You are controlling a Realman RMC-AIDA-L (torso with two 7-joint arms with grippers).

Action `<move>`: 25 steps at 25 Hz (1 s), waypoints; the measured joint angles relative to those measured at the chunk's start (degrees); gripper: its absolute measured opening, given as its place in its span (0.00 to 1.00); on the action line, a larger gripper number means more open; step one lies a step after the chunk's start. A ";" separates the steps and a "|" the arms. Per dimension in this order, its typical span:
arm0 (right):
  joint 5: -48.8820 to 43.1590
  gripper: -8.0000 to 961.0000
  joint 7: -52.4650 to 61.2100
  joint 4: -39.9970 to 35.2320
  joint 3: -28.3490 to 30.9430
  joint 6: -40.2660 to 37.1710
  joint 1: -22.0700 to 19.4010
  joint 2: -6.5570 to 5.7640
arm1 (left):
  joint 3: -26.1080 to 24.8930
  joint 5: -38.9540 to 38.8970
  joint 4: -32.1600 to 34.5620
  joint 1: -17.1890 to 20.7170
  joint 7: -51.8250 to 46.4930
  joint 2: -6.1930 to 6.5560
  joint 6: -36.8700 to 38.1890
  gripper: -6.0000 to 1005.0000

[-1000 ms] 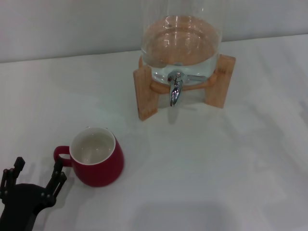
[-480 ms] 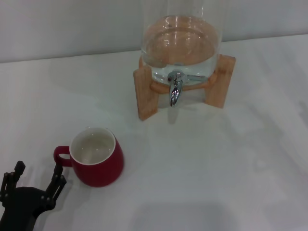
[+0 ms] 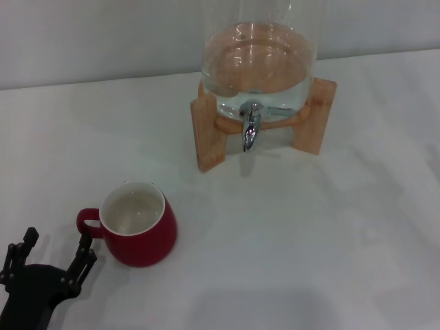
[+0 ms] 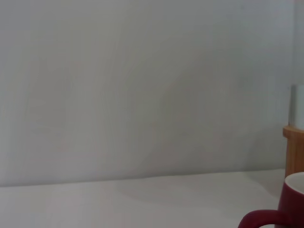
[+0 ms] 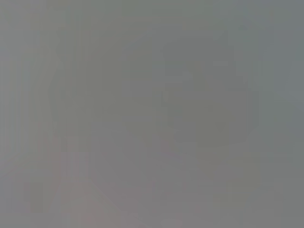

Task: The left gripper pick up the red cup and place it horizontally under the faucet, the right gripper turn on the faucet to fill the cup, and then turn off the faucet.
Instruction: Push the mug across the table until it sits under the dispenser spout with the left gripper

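The red cup [image 3: 138,225] stands upright on the white table, cream inside showing, its loop handle pointing to the left. My left gripper [image 3: 58,240] is at the near left, just left of the handle, black fingers [image 3: 84,257] spread open and holding nothing. The left wrist view catches the red cup [image 4: 290,202] and its handle at the frame's corner. Farther back, the chrome faucet [image 3: 251,130] projects from the glass dispenser [image 3: 258,58] on its wooden stand [image 3: 210,134]. The right gripper is out of view, and its wrist view shows only plain grey.
The white table [image 3: 309,234] stretches between the cup and the dispenser. A pale wall [image 3: 103,41] rises behind the table. One wooden leg of the stand [image 4: 294,152] shows in the left wrist view.
My left gripper has slipped slightly toward the near edge of the table, still open. The cup and faucet have not moved.
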 joint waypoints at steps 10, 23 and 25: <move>0.00 0.79 0.00 0.00 0.08 0.01 0.05 0.00 | 0.00 0.05 0.13 -0.49 -0.02 0.24 -0.01 0.88; 0.00 0.79 0.00 0.00 -0.03 -0.67 -0.02 0.00 | 0.03 0.05 2.26 -2.03 -2.46 0.38 -0.73 0.85; 0.00 0.79 0.00 0.04 -0.03 -0.77 -0.08 0.00 | 0.06 0.08 2.43 -2.20 -2.86 0.36 -0.77 0.85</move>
